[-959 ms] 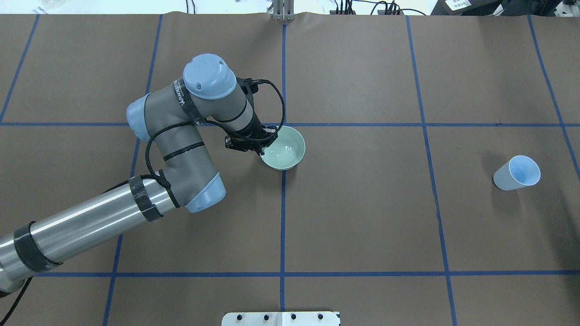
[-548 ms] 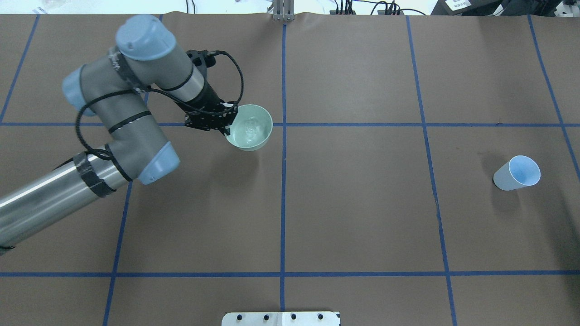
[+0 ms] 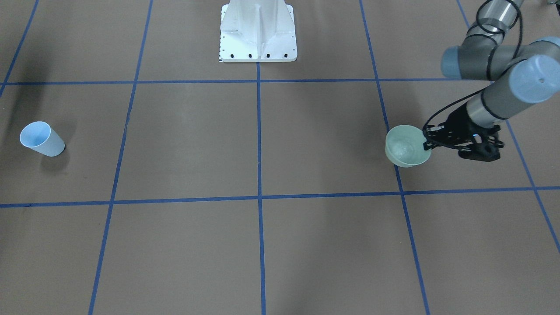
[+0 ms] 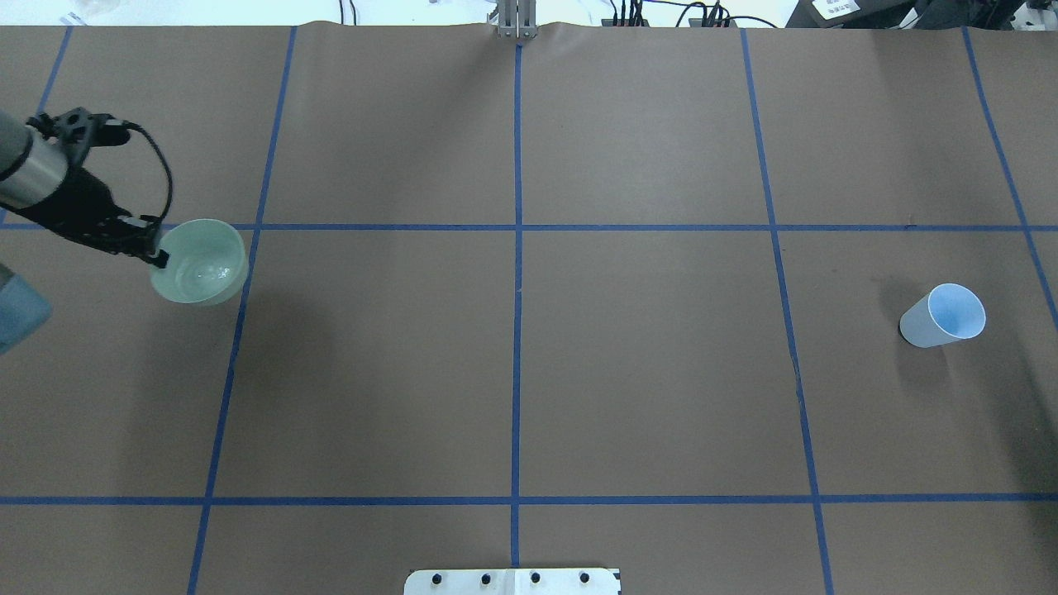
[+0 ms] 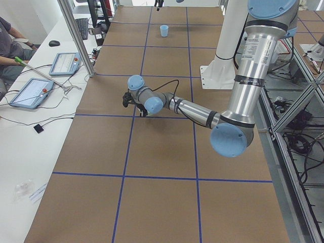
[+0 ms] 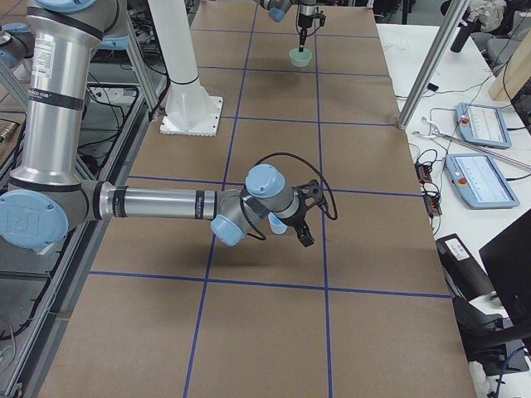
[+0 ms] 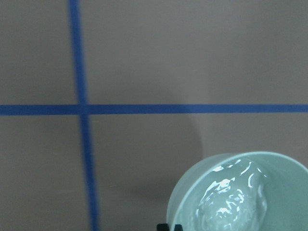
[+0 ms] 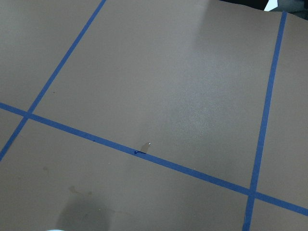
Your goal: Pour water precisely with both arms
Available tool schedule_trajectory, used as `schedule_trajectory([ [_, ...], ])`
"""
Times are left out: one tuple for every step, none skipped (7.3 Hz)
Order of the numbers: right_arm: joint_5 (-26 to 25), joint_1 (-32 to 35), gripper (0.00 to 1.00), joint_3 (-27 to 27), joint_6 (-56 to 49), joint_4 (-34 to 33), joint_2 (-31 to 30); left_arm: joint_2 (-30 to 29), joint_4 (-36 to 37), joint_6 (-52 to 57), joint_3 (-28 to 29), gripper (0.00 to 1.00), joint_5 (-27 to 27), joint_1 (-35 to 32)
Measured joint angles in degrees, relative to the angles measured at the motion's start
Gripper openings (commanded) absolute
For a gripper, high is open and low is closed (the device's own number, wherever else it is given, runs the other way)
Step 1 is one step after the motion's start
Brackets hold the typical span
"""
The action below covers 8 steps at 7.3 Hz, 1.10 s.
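My left gripper [image 4: 157,258] is shut on the near rim of a pale green bowl [image 4: 200,262] and holds it above the table at the far left. The water [image 7: 234,197] glints and ripples inside the bowl [image 7: 269,168]. In the front-facing view the left gripper [image 3: 426,144] and the bowl [image 3: 404,148] are at the right. A light blue paper cup [image 4: 942,316] stands at the far right, tilted in perspective. My right gripper [image 6: 302,234] shows only in the exterior left and right views, close to the cup [image 6: 278,225]. It is open.
The white pedestal base [image 3: 258,30] stands at the robot's edge of the table. Blue tape lines [image 4: 517,330] cross the brown table cover. Tablets and cables [image 6: 477,178] lie on the white bench beyond the far edge.
My left arm has carried the bowl from the table's middle up and far to the left. The water is rippling. The cup has not moved.
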Motion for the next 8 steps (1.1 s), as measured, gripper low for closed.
schedule_trajectory([
  [-0.02, 0.00, 1.00, -0.14, 0.01, -0.76, 0.48, 3.53, -0.11, 5.40, 0.42, 0.00, -1.16, -2.62],
  [-0.06, -0.01, 1.00, -0.25, 0.01, -1.18, 0.68, 5.16, -0.19, 8.28, 2.03, 0.00, -1.61, -4.10],
  [-0.06, -0.01, 1.00, -0.28, 0.01, -1.35, 0.73, 5.69, -0.37, 9.47, 4.09, 0.00, -1.77, -4.92],
  [-0.03, -0.01, 1.00, -0.25, 0.03, -1.41, 0.72, 5.69, -0.60, 9.82, 5.50, 0.00, -1.85, -5.23],
  [-0.01, -0.01, 1.00, -0.23, 0.06, -1.43, 0.72, 5.57, -0.71, 9.90, 6.35, 0.00, -1.90, -5.27],
  [-0.01, -0.01, 1.00, -0.21, 0.08, -1.44, 0.71, 5.56, -0.75, 9.92, 6.75, 0.00, -1.95, -5.27],
  [0.02, -0.01, 0.99, -0.20, 0.09, -1.44, 0.71, 5.75, -0.75, 9.92, 6.96, 0.00, -1.99, -5.27],
  [0.06, -0.01, 1.00, -0.18, 0.09, -1.44, 0.70, 5.96, -0.70, 9.92, 7.08, 0.02, -2.02, -5.26],
])
